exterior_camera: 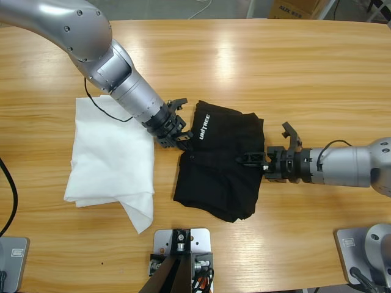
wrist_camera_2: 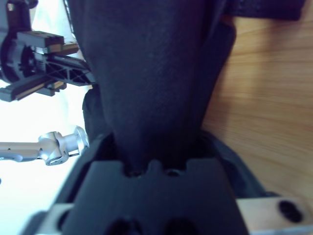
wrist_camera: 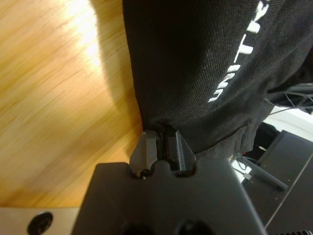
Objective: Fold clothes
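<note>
The high view shows the black T-shirt (exterior_camera: pixel 219 165) bunched at the middle of the wooden table (exterior_camera: pixel 305 79), with a white garment (exterior_camera: pixel 110 162) at centre left, beside it. The left wrist view shows the left gripper (wrist_camera: pixel 164 147) pinched tight on the shirt's hem below the white lettering (wrist_camera: pixel 239 54). In the right wrist view, fabric fills the right gripper (wrist_camera_2: pixel 151 166), clamped on the shirt, and hides its jaws; the left gripper appears at upper left.

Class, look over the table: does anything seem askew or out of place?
Yes. The soft black T-shirt lies bunched and crooked, pinched by the left tool and right tool. Beside it, the white garment has one corner trailing askew.
</note>
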